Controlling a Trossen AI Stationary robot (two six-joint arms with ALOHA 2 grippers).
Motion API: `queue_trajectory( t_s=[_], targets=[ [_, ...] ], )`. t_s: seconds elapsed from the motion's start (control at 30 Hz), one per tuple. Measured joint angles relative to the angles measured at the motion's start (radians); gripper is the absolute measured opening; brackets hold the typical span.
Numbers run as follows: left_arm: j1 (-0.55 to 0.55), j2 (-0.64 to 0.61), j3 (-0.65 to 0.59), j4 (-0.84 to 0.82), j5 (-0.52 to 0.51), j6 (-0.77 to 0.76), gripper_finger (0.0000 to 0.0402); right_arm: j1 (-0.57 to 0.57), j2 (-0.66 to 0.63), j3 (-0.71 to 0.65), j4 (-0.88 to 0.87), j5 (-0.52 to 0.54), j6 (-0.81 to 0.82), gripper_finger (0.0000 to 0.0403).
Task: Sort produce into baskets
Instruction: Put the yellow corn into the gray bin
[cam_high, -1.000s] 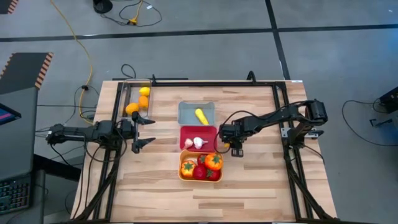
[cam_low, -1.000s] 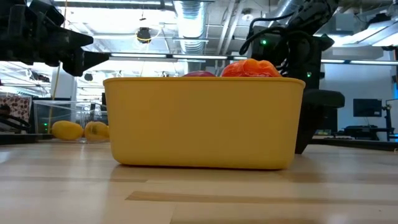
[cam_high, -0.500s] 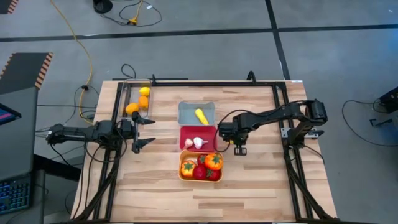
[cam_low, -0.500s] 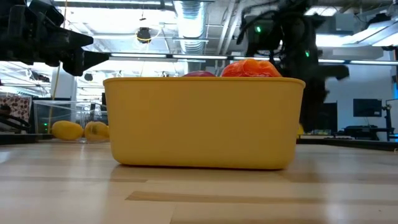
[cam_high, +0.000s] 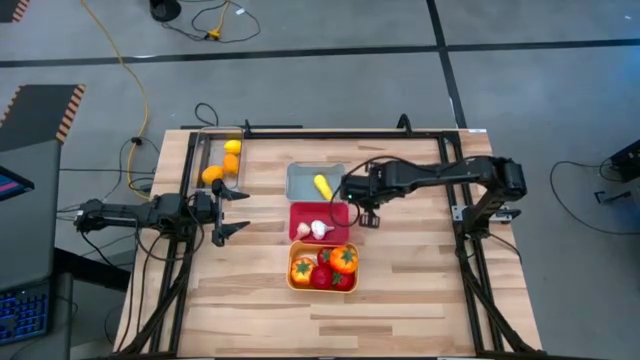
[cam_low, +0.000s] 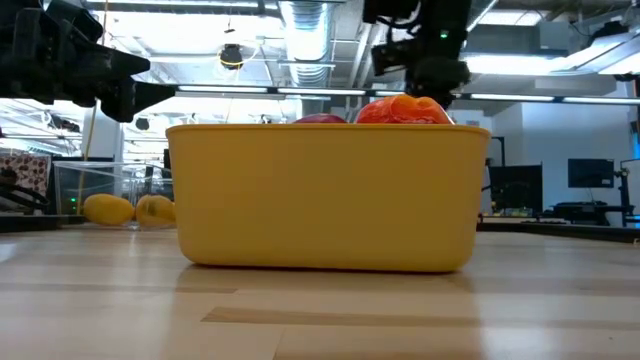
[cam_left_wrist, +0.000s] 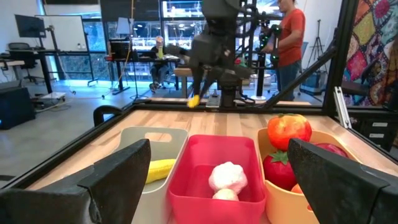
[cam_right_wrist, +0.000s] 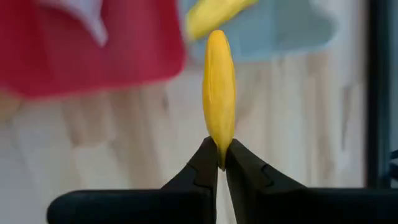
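Note:
My right gripper (cam_right_wrist: 221, 155) is shut on a long yellow piece (cam_right_wrist: 219, 87) and hangs above the table by the right ends of the pale blue-grey tub (cam_high: 316, 182) and the red tub (cam_high: 320, 222). It also shows in the high view (cam_high: 358, 198). The blue-grey tub holds another long yellow piece (cam_high: 323, 186). The red tub holds white garlic bulbs (cam_left_wrist: 227, 177). The orange tub (cam_high: 322, 269) holds red tomatoes and orange green-stemmed ones. My left gripper (cam_high: 232, 210) is open and empty at the table's left. My right gripper pinches one tip of the long yellow piece (cam_right_wrist: 220, 142) between its two fingertips (cam_right_wrist: 205, 163). The fingers point downward, and the piece sticks out beyond them in line with them. It is lifted clear of the table, as the left wrist view shows (cam_left_wrist: 194, 100).
A clear tray (cam_high: 222, 160) with lemons and oranges lies at the table's far left. A dark metal frame (cam_high: 330, 131) runs along the table's edges. In the room beyond, people show in the left wrist view (cam_left_wrist: 287, 37).
My right gripper has risen from the table beside the orange tub and gone toward the far edge and left, toward the blue-grey tub. It has carried the long yellow piece, now lifted clear.

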Motion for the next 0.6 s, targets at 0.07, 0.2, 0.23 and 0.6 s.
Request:
queue_trajectory(
  t_s=[0.07, 0.2, 0.23, 0.6],
  targets=[
    [0.0, 0.0, 0.0, 0.0, 0.0, 0.0, 0.0365, -0.014, 0.0, 0.002, 0.068, 0.021, -0.001, 0.0053],
    [0.0, 0.0, 0.0, 0.0, 0.0, 0.0, 0.0365, -0.051, 0.009, 0.001, 0.258, 0.021, -0.003, 0.0053],
    [0.0, 0.0, 0.0, 0.0, 0.0, 0.0, 0.0365, -0.061, 0.011, 0.001, 0.299, 0.021, -0.004, 0.0053],
    [0.0, 0.0, 0.0, 0.0, 0.001, -0.023, 0.0365, -0.13, 0.012, 0.001, 0.447, -0.031, -0.053, 0.0064]
  ],
)
